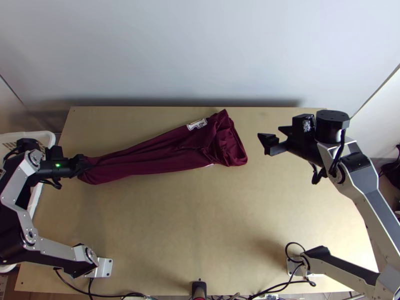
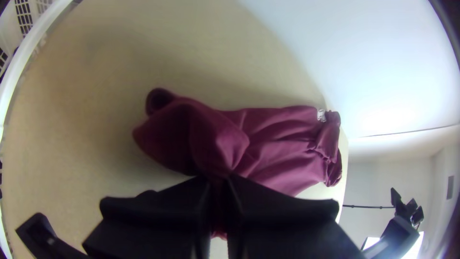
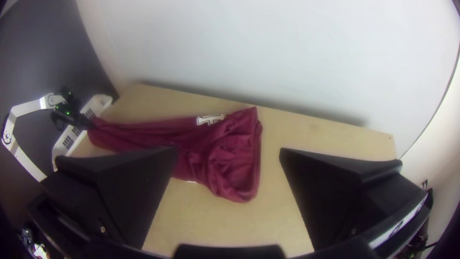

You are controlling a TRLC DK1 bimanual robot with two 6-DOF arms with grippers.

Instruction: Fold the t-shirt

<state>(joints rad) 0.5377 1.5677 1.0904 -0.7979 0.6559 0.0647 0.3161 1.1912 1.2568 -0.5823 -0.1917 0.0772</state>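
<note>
Shirt [image 1: 165,152], dark red, is lying along the far half of the table [image 1: 200,225], stretching from the left side to just right of the middle. It is running long and narrow, gathering in lengthwise creases toward the left and widening toward the right, where it is bunching into loose, overlapping folds. A pale print [image 1: 197,124] is showing on its far side, close to the bunched end. A thin white sliver [image 1: 208,165] is peeking out along the near edge (possibly a hem or a tag; I cannot tell which).

Left gripper [image 1: 85,165] is holding the shirt's left end. Its fingers [image 2: 163,211] are closing almost together on a pinch of cloth, and the fabric is bulging in a rounded fold beside the tips. Whether that pinch is a sleeve or a hem, I cannot tell.

Right gripper [image 1: 270,133] is hanging above the right part of the table, to the right of the bunched end and apart from it. Its fingers [image 3: 335,182] are standing wide apart and gripping nothing.

A white basket [image 1: 53,138] is sitting at the table's left side, close to the left gripper. A pale wall [image 1: 200,55] is rising behind the far edge. Cables [image 1: 280,286] are trailing along the near edge.
</note>
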